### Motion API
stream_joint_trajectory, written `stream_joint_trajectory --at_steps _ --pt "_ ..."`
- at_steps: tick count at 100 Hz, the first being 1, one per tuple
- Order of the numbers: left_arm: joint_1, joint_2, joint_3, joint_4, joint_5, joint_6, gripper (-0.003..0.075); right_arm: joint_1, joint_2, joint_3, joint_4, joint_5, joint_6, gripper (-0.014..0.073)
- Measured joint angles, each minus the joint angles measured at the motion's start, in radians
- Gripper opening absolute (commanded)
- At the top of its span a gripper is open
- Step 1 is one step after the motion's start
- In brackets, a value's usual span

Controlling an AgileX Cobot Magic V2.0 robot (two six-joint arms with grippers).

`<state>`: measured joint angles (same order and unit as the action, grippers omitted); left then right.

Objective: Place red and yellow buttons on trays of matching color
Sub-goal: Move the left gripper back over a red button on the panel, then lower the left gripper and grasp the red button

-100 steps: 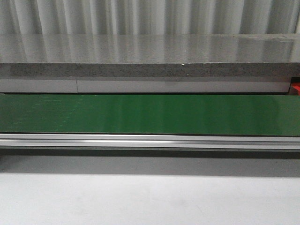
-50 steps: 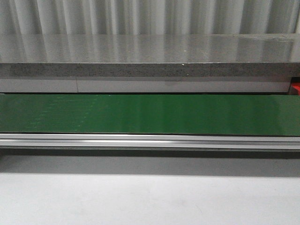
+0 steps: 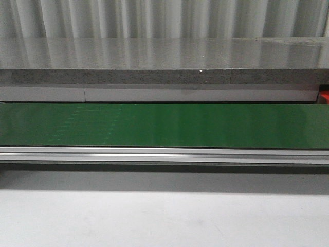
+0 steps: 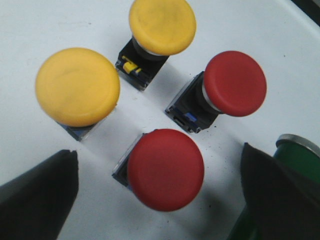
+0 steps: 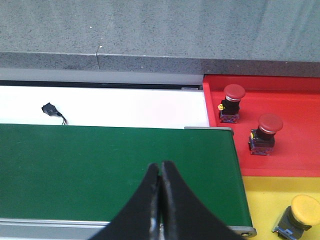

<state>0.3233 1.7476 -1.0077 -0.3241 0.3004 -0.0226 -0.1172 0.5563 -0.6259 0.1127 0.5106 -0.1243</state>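
Left gripper [image 4: 159, 197] held wide open and empty above nearest red button [image 4: 165, 169], presumably for grasping; right gripper [image 5: 160, 200] closed, empty, over belt [image 5: 100, 170]; red tray [image 5: 295, 150] already loaded with two.

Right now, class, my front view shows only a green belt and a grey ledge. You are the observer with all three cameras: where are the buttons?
Observer: The left wrist view shows two yellow buttons and two red buttons standing unsorted on a white surface.
Operator: Has anything reached the trays?
Observer: Yes. In the right wrist view, the red tray at the belt's end holds two sorted reds, and the yellow tray beside it holds one sorted yellow.
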Motion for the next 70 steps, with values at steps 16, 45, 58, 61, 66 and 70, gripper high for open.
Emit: stream_joint_trajectory --at_steps 16,45,58,61,66,70 --pt "0.000 0.020 -0.031 -0.004 0.005 0.000 0.0618 0.000 0.000 0.000 0.000 0.000 0.000 -0.0068" --pt "0.000 0.026 -0.044 -0.003 0.015 0.000 0.0587 0.000 0.000 0.000 0.000 0.000 0.000 -0.0068" --pt "0.000 0.026 -0.044 -0.003 0.032 0.000 0.0519 0.000 0.000 0.000 0.000 0.000 0.000 -0.0068" --pt "0.000 0.026 -0.044 -0.003 0.034 0.000 0.0507 0.000 0.000 0.000 0.000 0.000 0.000 -0.0068" --pt "0.000 0.026 -0.044 -0.003 0.037 0.000 0.0494 0.000 0.000 0.000 0.000 0.000 0.000 -0.0068" --pt "0.000 0.026 -0.044 -0.003 0.041 0.000 0.0487 0.000 0.000 0.000 0.000 0.000 0.000 -0.0068"
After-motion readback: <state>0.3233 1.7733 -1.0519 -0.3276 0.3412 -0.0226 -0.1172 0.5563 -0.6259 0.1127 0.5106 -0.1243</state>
